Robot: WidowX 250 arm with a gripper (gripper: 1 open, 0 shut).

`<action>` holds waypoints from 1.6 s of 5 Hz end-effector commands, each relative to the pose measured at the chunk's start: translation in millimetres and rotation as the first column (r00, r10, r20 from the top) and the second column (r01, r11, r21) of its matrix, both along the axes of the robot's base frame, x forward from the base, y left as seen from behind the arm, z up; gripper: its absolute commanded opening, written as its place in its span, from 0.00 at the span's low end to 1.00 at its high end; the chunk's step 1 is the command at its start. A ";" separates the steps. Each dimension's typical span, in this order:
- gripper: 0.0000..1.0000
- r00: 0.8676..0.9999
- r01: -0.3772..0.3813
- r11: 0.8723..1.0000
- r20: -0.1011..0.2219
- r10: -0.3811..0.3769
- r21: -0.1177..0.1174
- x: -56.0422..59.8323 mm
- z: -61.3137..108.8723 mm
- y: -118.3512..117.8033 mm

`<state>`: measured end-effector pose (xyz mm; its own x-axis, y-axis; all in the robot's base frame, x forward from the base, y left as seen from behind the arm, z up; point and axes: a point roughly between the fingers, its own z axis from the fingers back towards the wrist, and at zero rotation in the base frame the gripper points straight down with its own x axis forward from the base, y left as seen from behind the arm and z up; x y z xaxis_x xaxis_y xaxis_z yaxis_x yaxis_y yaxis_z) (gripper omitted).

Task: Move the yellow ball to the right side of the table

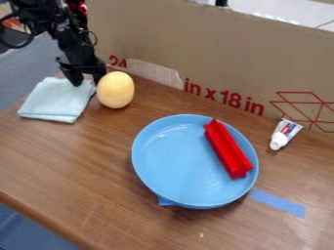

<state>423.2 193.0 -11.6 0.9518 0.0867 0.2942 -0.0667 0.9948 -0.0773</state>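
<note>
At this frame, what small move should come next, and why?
Probably a short nudge of the pincer toward the right of the picture: it sits just left of the yellow ball, above the folded cloth, and bare wood-grain table lies on the ball's other side.

The robot arm [50, 21] runs off the top left edge; its dark jaws [82, 74] can be seen just above the cloth. The box's [216, 44] top is partly cut off.
</note>
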 end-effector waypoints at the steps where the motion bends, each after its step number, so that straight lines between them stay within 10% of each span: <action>1: 1.00 1.000 0.028 1.000 -0.011 -0.028 -0.002 -5.9 4.7 3.6; 5: 1.00 0.999 0.028 0.999 -0.026 -0.029 -0.032 25.4 12.4 7.8; 8: 1.00 0.998 0.050 0.999 -0.048 -0.051 -0.014 10.0 31.5 2.2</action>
